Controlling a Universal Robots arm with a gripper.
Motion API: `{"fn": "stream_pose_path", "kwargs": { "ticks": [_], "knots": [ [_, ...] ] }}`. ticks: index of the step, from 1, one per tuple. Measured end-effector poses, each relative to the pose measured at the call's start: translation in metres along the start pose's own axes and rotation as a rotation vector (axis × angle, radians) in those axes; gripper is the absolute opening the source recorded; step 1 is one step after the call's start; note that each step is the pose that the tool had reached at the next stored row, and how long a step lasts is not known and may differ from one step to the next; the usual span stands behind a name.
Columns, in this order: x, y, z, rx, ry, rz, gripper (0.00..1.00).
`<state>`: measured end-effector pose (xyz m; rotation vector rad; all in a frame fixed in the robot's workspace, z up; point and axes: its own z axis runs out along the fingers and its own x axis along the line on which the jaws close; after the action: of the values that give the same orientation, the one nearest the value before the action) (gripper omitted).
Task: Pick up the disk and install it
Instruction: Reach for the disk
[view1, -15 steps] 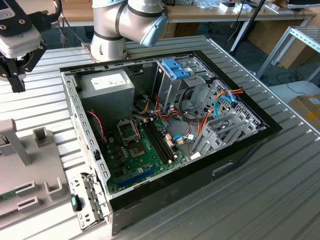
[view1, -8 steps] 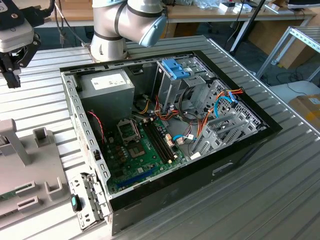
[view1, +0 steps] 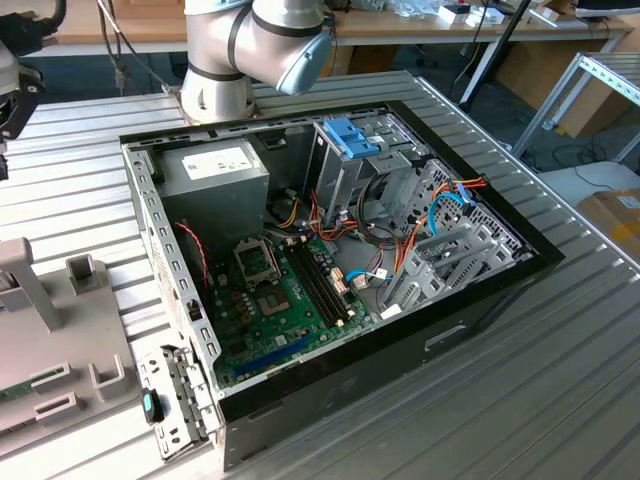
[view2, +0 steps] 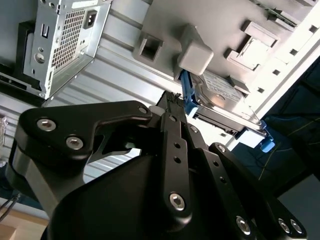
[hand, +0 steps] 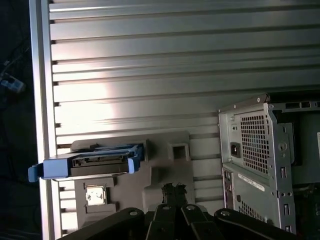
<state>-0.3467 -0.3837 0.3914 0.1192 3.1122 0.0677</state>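
The disk (hand: 95, 161) is a flat grey metal drive in a light-blue carrier rail (hand: 50, 169). It stands on edge in a grey plastic holder (hand: 167, 167) on the ribbed metal table. In the second wrist view the disk (view2: 225, 95) shows its metal face, its blue rail (view2: 186, 95) beside a grey post of the holder. My gripper (hand: 173, 189) has its black fingers drawn together with nothing between them. It hovers over the holder, a short way from the disk and not touching it. Its fingertips (view2: 170, 98) sit near the rail's end.
The open computer case (view1: 340, 250) lies on its side in the middle of the table, with a metal drive cage and blue latch (view1: 352, 140) and a grey power supply (view1: 215, 170) inside. The case's perforated rear panel (hand: 255, 150) stands beside the holder. The arm's base (view1: 215, 60) rises behind the case.
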Motion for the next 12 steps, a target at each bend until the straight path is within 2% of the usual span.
{"fn": "stream_pose_path", "kwargs": {
  "ticks": [3,4,7,12],
  "knots": [
    [0.0193,-0.0011,-0.0004,0.0001,0.0,0.001,0.11],
    [0.0288,-0.0016,-0.0005,0.0,-0.0002,0.001,0.11],
    [0.0452,-0.0025,-0.0007,0.0001,-0.0001,0.002,0.11],
    [0.062,-0.0033,-0.0005,0.0,-0.0002,0.003,0.11]
  ]
}}
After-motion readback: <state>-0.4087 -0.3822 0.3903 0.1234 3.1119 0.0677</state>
